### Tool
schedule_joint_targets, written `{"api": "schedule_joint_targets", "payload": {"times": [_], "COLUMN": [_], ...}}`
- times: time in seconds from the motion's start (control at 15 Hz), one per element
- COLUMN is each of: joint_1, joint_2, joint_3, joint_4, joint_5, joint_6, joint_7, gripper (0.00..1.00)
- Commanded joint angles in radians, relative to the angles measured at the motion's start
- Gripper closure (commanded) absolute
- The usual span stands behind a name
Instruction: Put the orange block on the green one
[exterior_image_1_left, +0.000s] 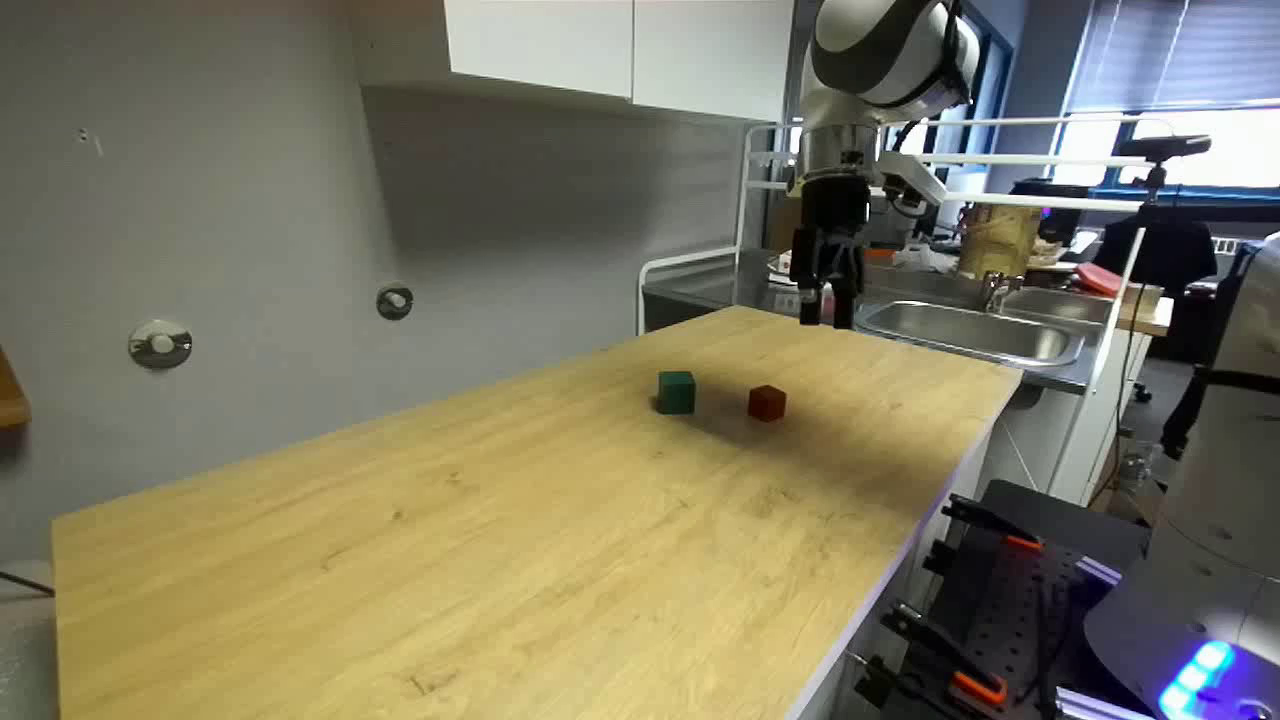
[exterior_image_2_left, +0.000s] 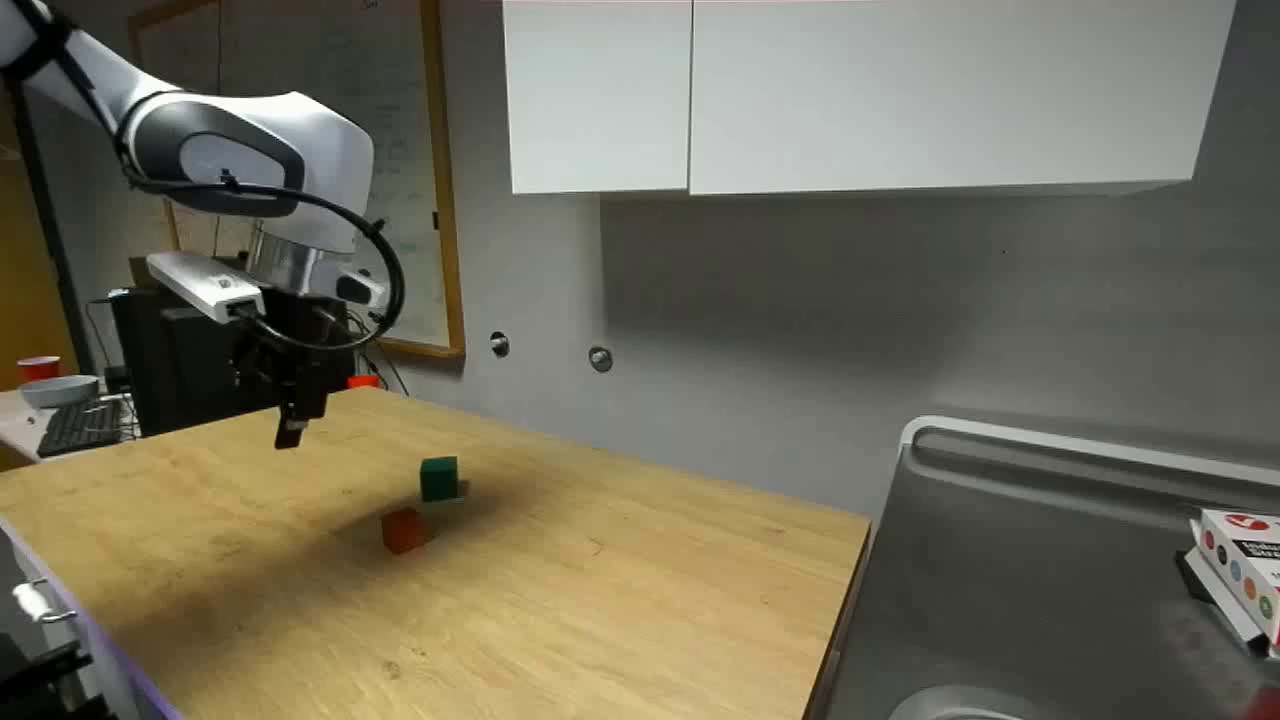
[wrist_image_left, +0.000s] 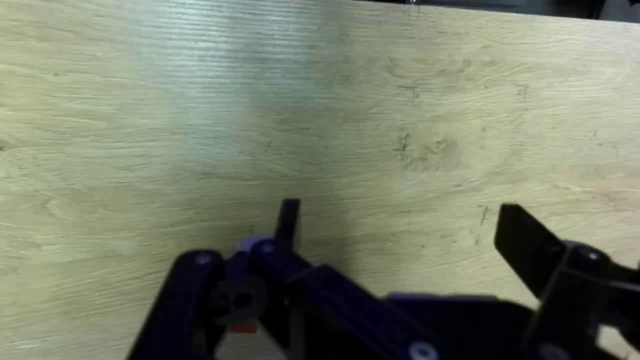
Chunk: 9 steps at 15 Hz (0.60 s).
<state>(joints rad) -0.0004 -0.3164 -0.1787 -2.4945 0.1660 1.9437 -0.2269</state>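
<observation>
The orange block (exterior_image_1_left: 767, 403), a small red-orange cube, sits on the wooden table; it also shows in an exterior view (exterior_image_2_left: 403, 531). In the wrist view only a red sliver of the orange block (wrist_image_left: 243, 327) shows behind the gripper's linkage. The green block (exterior_image_1_left: 677, 393), a small dark green cube, stands a short gap from it, nearer the wall; it also shows in an exterior view (exterior_image_2_left: 439, 479). The green block does not show in the wrist view. My gripper (exterior_image_1_left: 827, 312) is raised above the table, apart from both blocks. Its fingers are spread with only table between them in the wrist view (wrist_image_left: 399, 207).
The wooden table (exterior_image_1_left: 450, 560) runs along a grey wall. White cabinets (exterior_image_2_left: 850, 95) hang above. A metal sink (exterior_image_1_left: 965, 335) and a white rail rack (exterior_image_1_left: 690, 258) lie past the table's end. A white box (exterior_image_2_left: 1243, 570) stands on the metal counter (exterior_image_2_left: 1020, 590).
</observation>
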Motion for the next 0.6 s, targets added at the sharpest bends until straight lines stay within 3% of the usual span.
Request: {"api": "schedule_joint_targets", "payload": {"times": [0.0, 0.53], "joint_1": [-0.021, -0.026], "joint_2": [0.001, 0.006], "joint_3": [0.020, 0.022], "joint_4": [0.002, 0.003], "joint_5": [0.006, 0.003], "joint_6": [-0.002, 0.021], "joint_7": [-0.005, 0.006], "gripper": [0.00, 0.00]}}
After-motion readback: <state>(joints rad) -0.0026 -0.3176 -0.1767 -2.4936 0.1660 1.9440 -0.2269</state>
